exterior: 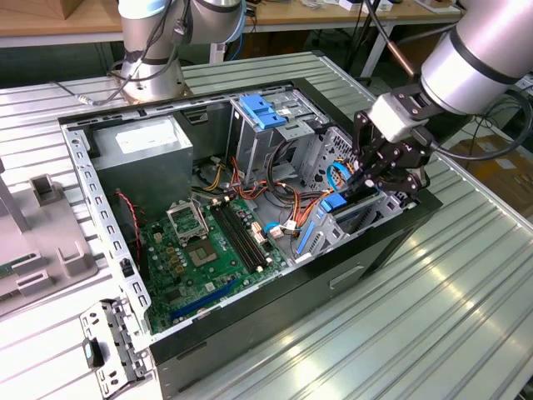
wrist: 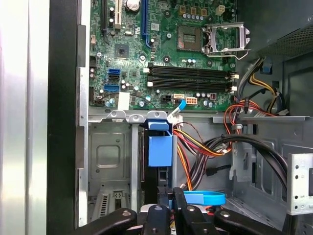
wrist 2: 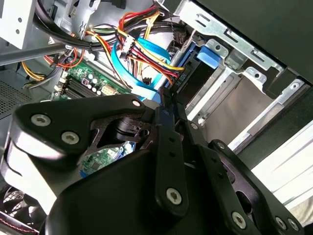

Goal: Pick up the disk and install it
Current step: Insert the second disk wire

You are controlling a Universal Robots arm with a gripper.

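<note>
The disk (exterior: 356, 212) stands on edge in the metal drive bay at the exterior view's right end of the open computer case (exterior: 250, 333). Its blue side rail (wrist: 160, 147) and dark body (wrist 2: 195, 78) show in both wrist views. My gripper (exterior: 372, 185) hangs directly over the bay. Its black fingers (wrist: 165, 198) are drawn together, and their tips (wrist 2: 166, 100) sit at the disk's near end. I cannot tell whether they touch it.
Red, yellow and blue cables (exterior: 291, 200) crowd the space beside the bay. The motherboard (exterior: 200, 250) lies in the case's middle, and the grey power supply (exterior: 141, 146) stands at the back. A blue latch (exterior: 262, 111) tops the upper cage. Another arm's base (exterior: 154, 58) stands behind.
</note>
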